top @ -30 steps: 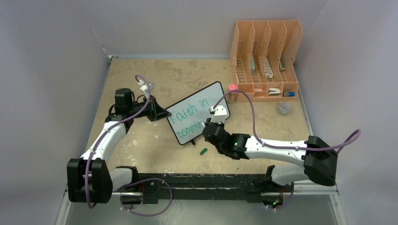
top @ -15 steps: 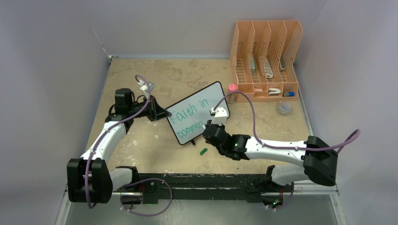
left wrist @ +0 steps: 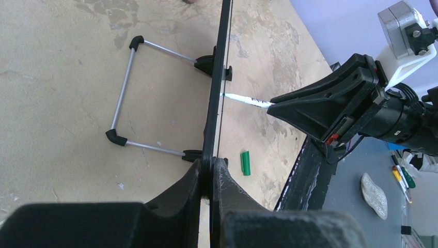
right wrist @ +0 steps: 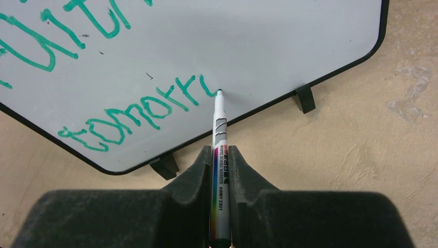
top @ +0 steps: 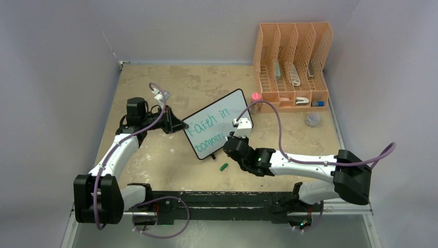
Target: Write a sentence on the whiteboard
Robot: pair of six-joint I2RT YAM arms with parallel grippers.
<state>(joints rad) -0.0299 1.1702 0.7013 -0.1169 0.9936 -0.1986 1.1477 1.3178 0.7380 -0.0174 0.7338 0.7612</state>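
- We see the whiteboard (top: 217,123) standing on its lower edge near the middle of the tabletop (top: 155,160), turned at an angle, with its written face toward the right arm.
- Seen edge-on from the left wrist, the whiteboard has a wire stand (left wrist: 123,98) resting on the tabletop behind it. Small black feet (right wrist: 304,98) show under its lower frame.
- The sentence (right wrist: 116,123) is in green on the whiteboard's face. The upper line reads "Faith in" from overhead, and the lower line reads "tomorr" with one short stroke after it.
- The left claw (left wrist: 210,168) is pressed together on the whiteboard's black frame, pinching the side edge nearest the left arm, with one finger on each face.
- The right claw (right wrist: 221,155) sits in front of the whiteboard's lower edge, pinching a whiteboard marker (right wrist: 219,129) by its barrel with a finger tight on either side.
- The marker points up at the whiteboard, and its tip touches the face right at the end of the last stroke of the lower line.
- A green marker cap (top: 223,167) lies on the tabletop just in front of the whiteboard's lower edge, apart from both claws.
- Behind and to the right of the whiteboard stands an orange file organizer (top: 292,57).
- A small pink-capped bottle (top: 255,97) sits just beside the whiteboard's upper right corner, and a small clear container (top: 311,120) lies farther right.
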